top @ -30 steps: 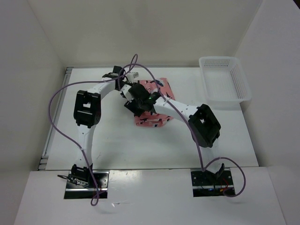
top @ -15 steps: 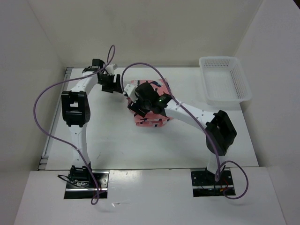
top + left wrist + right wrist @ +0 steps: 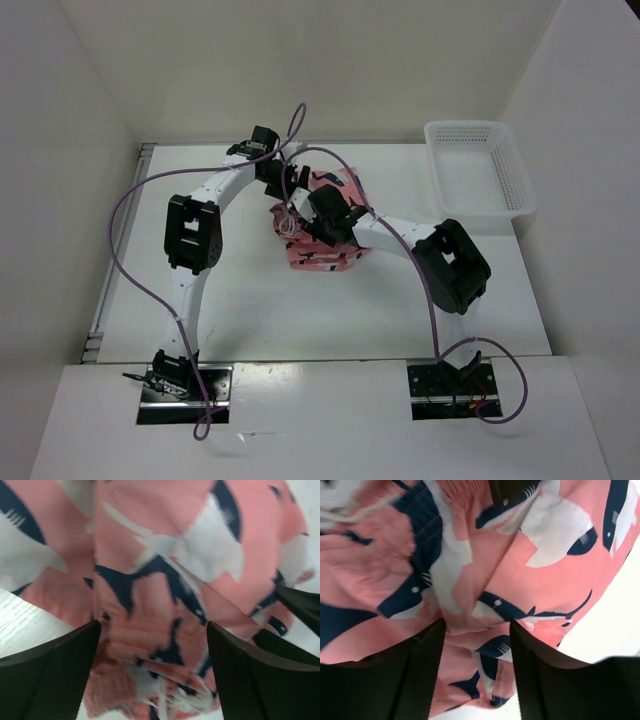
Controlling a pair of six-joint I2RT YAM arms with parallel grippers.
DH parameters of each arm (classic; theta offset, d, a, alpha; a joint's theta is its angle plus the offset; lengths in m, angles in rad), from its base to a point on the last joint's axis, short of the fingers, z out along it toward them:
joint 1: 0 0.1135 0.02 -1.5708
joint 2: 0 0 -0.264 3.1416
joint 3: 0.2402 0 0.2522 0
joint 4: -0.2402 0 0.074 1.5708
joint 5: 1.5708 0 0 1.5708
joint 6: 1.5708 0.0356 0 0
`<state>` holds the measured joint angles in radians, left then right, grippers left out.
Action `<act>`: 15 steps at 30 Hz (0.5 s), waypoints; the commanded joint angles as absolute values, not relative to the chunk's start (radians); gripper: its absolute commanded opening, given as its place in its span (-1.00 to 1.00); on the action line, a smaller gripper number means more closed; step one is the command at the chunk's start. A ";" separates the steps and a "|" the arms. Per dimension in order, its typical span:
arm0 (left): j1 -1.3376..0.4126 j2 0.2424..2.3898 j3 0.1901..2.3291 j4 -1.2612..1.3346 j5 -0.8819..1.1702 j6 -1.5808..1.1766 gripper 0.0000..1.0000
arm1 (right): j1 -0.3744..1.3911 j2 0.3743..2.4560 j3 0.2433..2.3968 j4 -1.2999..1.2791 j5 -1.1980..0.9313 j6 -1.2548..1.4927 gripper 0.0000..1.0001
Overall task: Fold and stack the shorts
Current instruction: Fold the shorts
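Note:
The salmon-pink shorts (image 3: 322, 256) with navy and white shapes lie bunched mid-table, partly hidden under both grippers. My left gripper (image 3: 289, 196) hovers over their far-left edge. In the left wrist view its fingers (image 3: 55, 667) stand wide apart, open (image 3: 152, 645), with the shorts (image 3: 160, 555) close beneath. My right gripper (image 3: 312, 217) sits on top of the shorts. In the right wrist view its fingers (image 3: 417, 672) are half open over the shorts (image 3: 540, 575).
A white mesh basket (image 3: 480, 178) stands at the far right of the white table (image 3: 250, 300). Purple cables loop over both arms. White walls close in the back and sides.
My left arm swung out to the left, then came back over the shorts' far-left edge. My right gripper stayed on the shorts, shifting sideways and lower.

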<state>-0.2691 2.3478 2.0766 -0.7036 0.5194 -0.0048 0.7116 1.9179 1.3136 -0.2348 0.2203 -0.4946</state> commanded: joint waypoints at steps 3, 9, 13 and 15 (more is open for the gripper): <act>-0.239 2.405 2.131 -0.719 0.473 0.000 0.46 | 0.709 1.962 1.270 -0.132 0.281 -0.537 0.09; -0.239 2.396 2.132 -0.710 0.433 0.000 -0.53 | 0.680 1.888 1.258 -0.169 0.275 -0.555 0.22; -0.239 2.405 2.181 -0.710 0.420 0.000 -0.62 | 0.680 1.847 1.258 -0.192 0.261 -0.592 0.34; -0.239 2.414 2.220 -0.719 0.449 0.000 -0.47 | 0.680 1.836 1.249 -0.174 0.274 -0.603 0.37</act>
<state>-0.2390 2.4096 2.1403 -0.7265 0.4328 -0.0029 0.6861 1.9118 1.2549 -0.2035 0.2592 -0.5713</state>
